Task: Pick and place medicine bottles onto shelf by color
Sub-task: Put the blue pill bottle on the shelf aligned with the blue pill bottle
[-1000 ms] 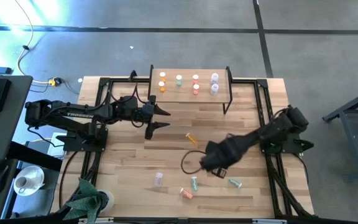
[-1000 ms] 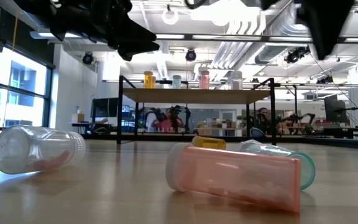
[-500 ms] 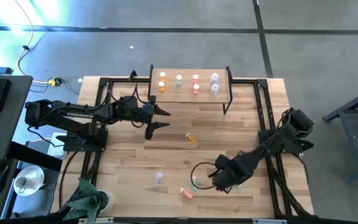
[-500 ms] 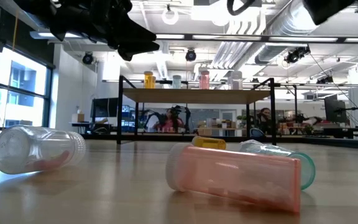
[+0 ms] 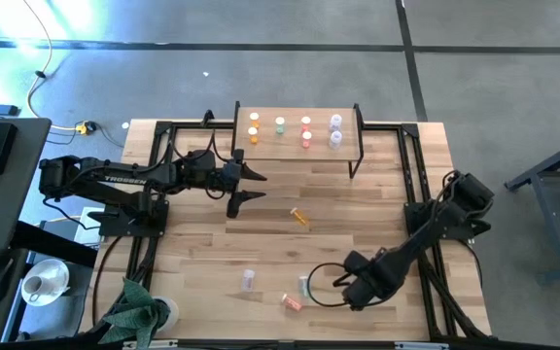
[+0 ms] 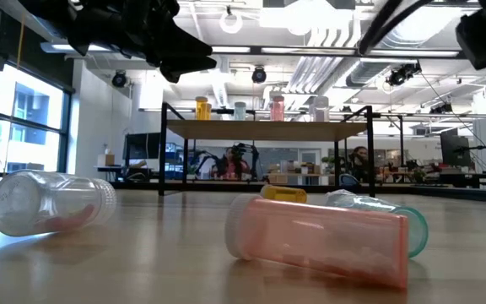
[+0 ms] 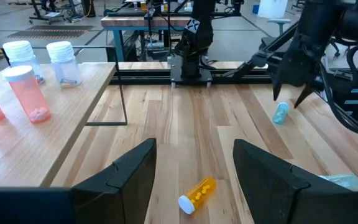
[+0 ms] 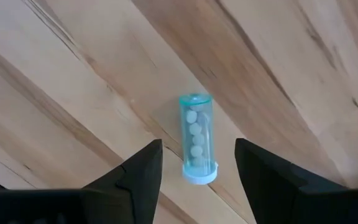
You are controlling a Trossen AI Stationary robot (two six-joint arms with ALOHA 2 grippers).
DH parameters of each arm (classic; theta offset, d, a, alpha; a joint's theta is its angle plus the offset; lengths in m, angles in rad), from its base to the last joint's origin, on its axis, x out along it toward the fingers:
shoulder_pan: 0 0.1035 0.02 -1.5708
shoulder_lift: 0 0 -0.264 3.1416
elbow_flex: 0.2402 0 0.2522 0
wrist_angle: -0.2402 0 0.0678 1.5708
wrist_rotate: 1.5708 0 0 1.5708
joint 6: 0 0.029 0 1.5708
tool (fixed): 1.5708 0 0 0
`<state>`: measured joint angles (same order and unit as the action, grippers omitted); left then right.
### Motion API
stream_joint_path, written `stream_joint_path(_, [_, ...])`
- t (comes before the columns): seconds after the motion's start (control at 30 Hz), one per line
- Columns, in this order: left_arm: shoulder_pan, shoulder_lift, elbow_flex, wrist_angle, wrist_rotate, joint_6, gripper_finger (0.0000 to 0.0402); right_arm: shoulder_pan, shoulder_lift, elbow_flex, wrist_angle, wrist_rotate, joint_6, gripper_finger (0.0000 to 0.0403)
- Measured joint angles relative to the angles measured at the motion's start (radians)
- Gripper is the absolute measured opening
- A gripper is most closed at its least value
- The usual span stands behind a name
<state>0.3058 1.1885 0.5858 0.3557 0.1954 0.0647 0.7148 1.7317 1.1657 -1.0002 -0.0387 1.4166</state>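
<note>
My right jaws hang open over a green bottle lying on the table.

My right jaws [image 8: 194, 163] are apart and hold nothing, and the green bottle [image 8: 197, 138] lies on its side on the table [image 5: 377, 194] just under them, with its white cap near my fingers [image 8: 143, 171]. From above, these jaws [image 5: 333, 281] are at the front of the table, right beside that bottle [image 5: 304, 286]. A pink bottle [image 5: 291, 302] and a clear bottle [image 5: 249, 279] lie close by, and an orange bottle [image 5: 300, 216] lies in the middle of the table. My left jaws [image 5: 259, 185] are apart too, holding nothing, just in front of the shelf [image 5: 295, 146]. On the shelf stand orange, green, pink and clear bottles in rows.
</note>
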Motion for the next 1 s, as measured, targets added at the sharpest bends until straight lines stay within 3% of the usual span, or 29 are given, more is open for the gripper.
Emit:
stream_joint_path(0.63, [0.000,0.000,0.000,0.000,0.000,0.000,0.0202,-0.014,0.008,-0.199,0.265,-0.080,0.000,0.0191])
stream_joint_path(1.0, [0.000,0.000,0.000,0.000,0.000,0.000,0.0202,-0.029,0.008,-0.201,0.266,-0.159,-0.004,0.0131])
